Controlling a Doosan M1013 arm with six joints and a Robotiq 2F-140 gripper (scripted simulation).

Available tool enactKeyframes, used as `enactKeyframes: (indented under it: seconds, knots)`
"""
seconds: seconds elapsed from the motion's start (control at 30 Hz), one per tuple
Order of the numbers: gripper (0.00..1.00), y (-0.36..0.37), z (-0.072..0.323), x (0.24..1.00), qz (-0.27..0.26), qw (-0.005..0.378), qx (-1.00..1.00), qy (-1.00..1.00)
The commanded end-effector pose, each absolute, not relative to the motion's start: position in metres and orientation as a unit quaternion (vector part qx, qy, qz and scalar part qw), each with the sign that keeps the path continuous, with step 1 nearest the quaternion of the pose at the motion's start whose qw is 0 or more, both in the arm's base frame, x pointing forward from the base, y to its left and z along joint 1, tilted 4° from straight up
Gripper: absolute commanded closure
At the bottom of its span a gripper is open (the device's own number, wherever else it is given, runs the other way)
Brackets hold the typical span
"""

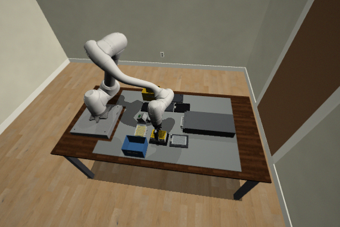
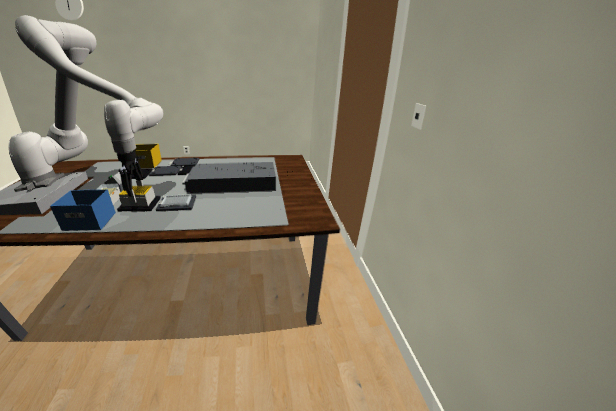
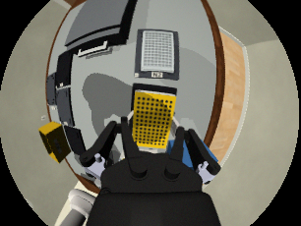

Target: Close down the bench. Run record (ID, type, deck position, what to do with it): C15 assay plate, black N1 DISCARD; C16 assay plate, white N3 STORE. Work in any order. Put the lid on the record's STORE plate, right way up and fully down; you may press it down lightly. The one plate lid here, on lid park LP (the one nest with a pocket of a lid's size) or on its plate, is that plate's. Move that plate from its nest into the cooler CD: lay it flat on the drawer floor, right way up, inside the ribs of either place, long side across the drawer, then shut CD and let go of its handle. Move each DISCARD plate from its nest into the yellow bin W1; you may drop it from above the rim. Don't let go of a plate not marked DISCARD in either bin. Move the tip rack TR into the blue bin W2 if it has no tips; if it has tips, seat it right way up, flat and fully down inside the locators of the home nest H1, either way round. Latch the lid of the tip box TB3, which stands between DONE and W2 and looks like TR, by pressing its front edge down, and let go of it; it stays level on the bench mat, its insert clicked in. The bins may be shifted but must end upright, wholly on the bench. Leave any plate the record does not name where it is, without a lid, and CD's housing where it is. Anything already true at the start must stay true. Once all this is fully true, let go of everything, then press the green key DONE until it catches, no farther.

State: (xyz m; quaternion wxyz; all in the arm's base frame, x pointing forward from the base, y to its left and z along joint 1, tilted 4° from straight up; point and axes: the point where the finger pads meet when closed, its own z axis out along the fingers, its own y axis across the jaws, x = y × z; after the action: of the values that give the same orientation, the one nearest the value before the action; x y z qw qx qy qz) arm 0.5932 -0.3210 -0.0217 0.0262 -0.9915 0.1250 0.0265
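Observation:
The tip rack TR (image 1: 159, 136) is a yellow block with a grid of dark holes. It stands on a dark nest near the bench front and also shows in the wrist view (image 3: 154, 118). My gripper (image 1: 157, 134) comes straight down on it and is shut on its two long sides (image 3: 154, 129). The white plate (image 1: 179, 140) lies in its nest just right of the rack, and shows in the wrist view (image 3: 158, 50). The tip box TB3 (image 1: 141, 130) stands left of the rack, behind the blue bin W2 (image 1: 134, 146). The cooler CD (image 1: 208, 123) is shut.
The yellow bin W1 (image 1: 148, 94) stands at the back, partly hidden by my arm. Dark nests (image 1: 181, 107) lie between it and the cooler. The DONE key block (image 1: 141, 116) sits behind TB3. My arm's base plate (image 1: 96, 125) fills the left end.

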Motion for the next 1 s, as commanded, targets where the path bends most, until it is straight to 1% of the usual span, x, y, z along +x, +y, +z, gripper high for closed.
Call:
enactKeyframes:
  seconds: [0.0, 0.33, 0.97]
  knots:
    - [1.00, -0.321, -0.021, 0.593, 0.026, 0.026, -0.991, 0.125]
    - [1.00, -0.321, -0.018, 0.593, 0.026, 0.026, -0.991, 0.125]
    - [1.00, -0.322, 0.004, 0.594, 0.026, 0.026, -0.991, 0.125]
